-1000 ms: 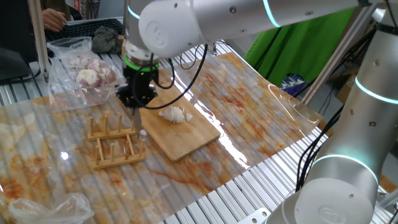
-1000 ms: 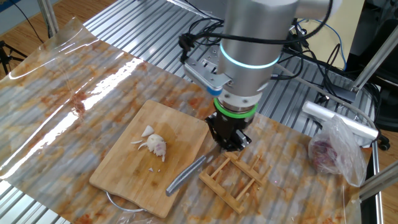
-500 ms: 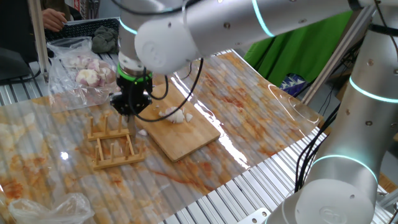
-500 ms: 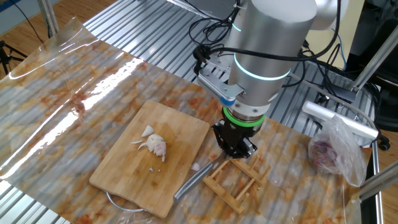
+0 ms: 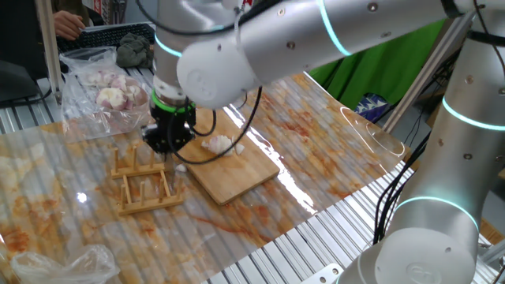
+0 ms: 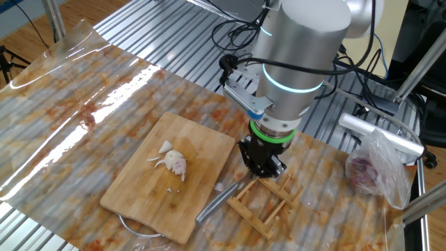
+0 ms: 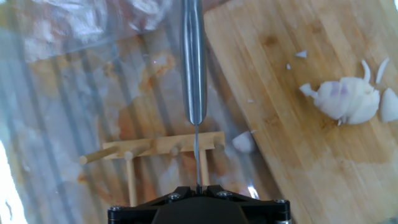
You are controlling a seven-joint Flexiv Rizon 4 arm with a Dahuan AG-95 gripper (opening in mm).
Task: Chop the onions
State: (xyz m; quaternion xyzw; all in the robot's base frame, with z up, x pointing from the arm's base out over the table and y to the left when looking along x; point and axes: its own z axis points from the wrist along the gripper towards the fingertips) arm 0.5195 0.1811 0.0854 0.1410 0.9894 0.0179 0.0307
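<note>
- Sheet of clear plastic over a marbled orange-grey table top (image 5: 316, 150) covers the whole work place; you see strong glare on it.
- The big silver robot arm with the glowing cyan ring (image 6: 300, 42) stands over the wooden rack beside the board, hand pointing straight down.
- The rectangular light bamboo cutting board (image 6: 139, 181) lies flat on the sheet, well clear of the crinkled clear plastic bag of pinkish onions (image 5: 102, 91).
- The small wooden peg rack (image 6: 265, 202) lies just beside the board's corner, directly under the hand.
- The all-steel knife with the rounded metal handle (image 7: 193, 56) is turned edge-on in the hand view, and its thin blade crosses over a rail of the rack.
- The black two-finger gripper (image 6: 263, 166) is clenched on the blade end of that knife, low over the rack.
- The small peeled whitish onion (image 7: 345, 99) sits on the middle of the board, already opened into pale wedges; it is apart from the knife.
- One loose white onion piece (image 7: 244, 142) lies off the board, between its edge and the rack.
- Step, as I judge it: the cutting looks finished and the knife is being put down at the rack. Next you need to settle the blade between the pegs and only then release it, without pushing the light rack.
- Writing: no brand, label or text is readable in any view.
</note>
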